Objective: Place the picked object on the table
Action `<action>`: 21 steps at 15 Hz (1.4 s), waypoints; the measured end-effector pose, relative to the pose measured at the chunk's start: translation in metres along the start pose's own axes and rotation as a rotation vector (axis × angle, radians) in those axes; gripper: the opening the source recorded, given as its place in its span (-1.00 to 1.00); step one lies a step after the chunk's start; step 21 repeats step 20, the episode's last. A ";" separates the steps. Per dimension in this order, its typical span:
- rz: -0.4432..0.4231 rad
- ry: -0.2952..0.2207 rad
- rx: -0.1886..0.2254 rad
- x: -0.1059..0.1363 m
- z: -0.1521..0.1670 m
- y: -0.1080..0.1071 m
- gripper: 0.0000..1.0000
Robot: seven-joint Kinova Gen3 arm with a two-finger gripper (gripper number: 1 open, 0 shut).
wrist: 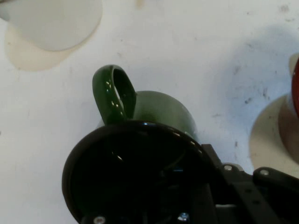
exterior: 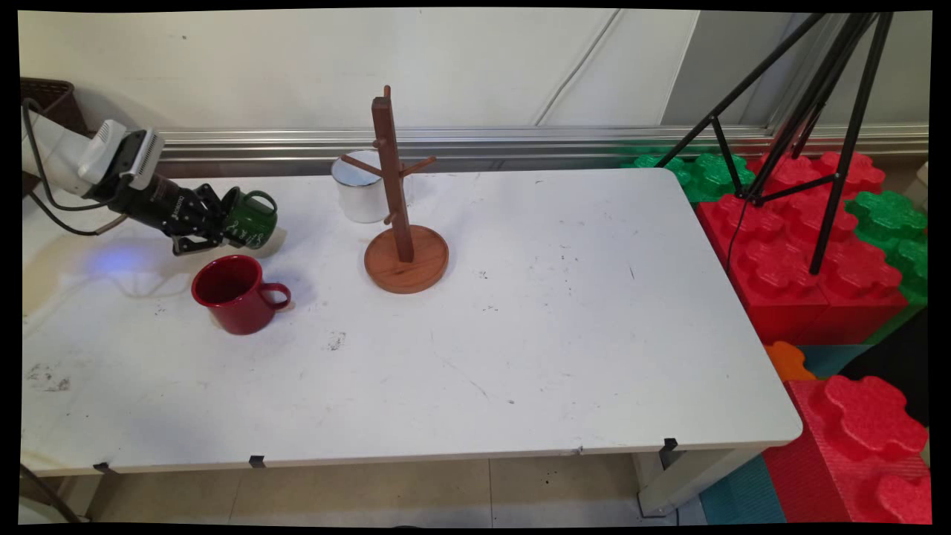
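Note:
My black gripper [exterior: 223,227] is shut on the rim of a green mug [exterior: 251,219], holding it tilted just above the table at the left. In the hand view the green mug [wrist: 154,116] fills the lower middle, its dark mouth facing the camera and its handle [wrist: 114,93] pointing up; one finger [wrist: 219,186] sits at the rim's right side. A red mug [exterior: 234,293] stands upright on the table just in front of the gripper, handle to the right. A wooden mug tree [exterior: 401,223] on a round base stands to the right, with a white mug [exterior: 362,187] behind it.
The white table [exterior: 520,334] stretches to the right and front of the mug tree. The red mug's edge [wrist: 293,112] shows at the hand view's right, the white mug [wrist: 56,21] at its top left. Red and green foam blocks [exterior: 817,245] and a black tripod [exterior: 817,126] stand beyond the table's right edge.

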 end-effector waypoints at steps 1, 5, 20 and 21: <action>0.003 -0.006 -0.002 -0.001 0.002 0.000 -1.00; 0.008 -0.019 -0.008 -0.005 0.006 0.002 -1.00; 0.016 -0.008 -0.008 -0.002 0.011 0.001 1.00; 0.016 -0.008 -0.008 -0.002 0.011 0.001 1.00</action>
